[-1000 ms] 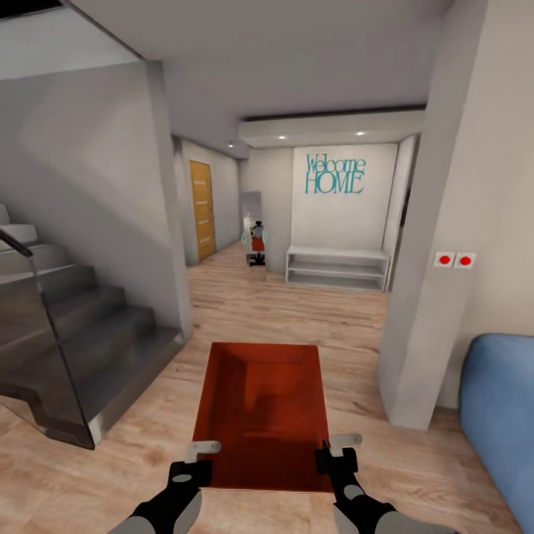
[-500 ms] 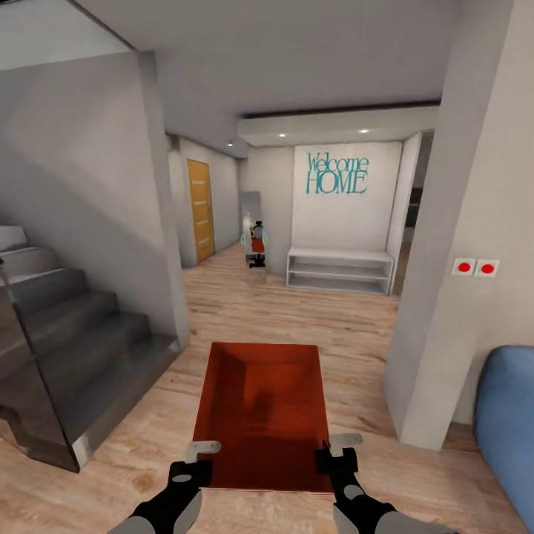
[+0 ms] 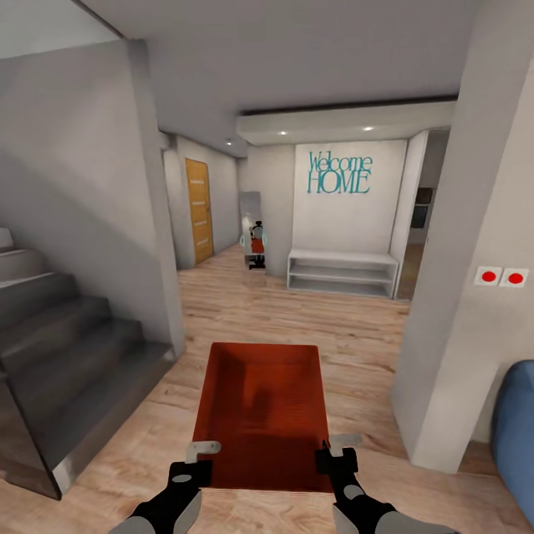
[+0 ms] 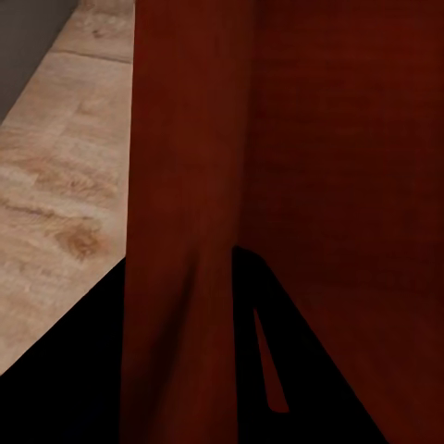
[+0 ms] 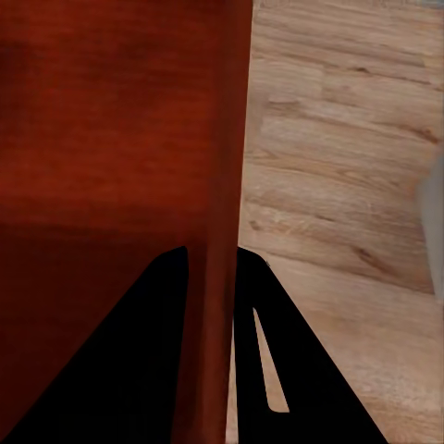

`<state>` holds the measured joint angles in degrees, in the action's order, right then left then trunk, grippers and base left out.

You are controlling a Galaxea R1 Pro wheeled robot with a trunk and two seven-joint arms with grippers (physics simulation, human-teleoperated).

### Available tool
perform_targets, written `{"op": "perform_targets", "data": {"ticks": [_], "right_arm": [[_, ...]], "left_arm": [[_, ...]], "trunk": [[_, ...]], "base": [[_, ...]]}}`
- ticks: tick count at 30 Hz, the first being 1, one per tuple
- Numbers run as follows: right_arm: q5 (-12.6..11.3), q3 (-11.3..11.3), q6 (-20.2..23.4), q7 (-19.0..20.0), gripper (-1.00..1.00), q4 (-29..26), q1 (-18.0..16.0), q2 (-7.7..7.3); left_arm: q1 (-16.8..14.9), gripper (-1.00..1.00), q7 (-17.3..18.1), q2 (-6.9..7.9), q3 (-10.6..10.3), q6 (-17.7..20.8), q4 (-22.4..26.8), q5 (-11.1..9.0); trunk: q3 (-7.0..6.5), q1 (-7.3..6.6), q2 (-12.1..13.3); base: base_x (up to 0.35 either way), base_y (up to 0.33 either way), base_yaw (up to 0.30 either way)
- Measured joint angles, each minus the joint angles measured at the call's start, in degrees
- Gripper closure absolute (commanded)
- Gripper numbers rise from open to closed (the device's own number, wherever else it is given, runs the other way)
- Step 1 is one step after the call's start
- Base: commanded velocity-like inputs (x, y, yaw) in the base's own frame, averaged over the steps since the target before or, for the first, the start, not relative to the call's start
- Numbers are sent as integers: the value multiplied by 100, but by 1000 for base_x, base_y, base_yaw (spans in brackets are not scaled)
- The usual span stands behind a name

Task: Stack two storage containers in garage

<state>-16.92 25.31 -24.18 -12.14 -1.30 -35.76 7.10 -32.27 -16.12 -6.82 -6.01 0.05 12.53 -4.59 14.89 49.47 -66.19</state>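
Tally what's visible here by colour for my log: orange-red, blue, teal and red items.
Orange-red storage container: 1
Blue sofa: 1
Teal "Welcome HOME" lettering: 1
Red round wall buttons: 2
Total: 5

Open wood-plank floor [image 3: 297, 319] runs ahead between the stairs [image 3: 67, 348] and the white pillar [image 3: 452, 356].
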Motion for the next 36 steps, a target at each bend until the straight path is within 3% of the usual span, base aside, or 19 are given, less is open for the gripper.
{"op": "perform_targets", "data": {"ticks": [36], "right_arm": [[3, 0, 0, -1, 100, 0, 0, 0]], "left_arm": [[0, 100, 1, 0, 2, 0, 2, 1]], "trunk": [[0, 0, 0]], "base": [[322, 0, 0]]}}
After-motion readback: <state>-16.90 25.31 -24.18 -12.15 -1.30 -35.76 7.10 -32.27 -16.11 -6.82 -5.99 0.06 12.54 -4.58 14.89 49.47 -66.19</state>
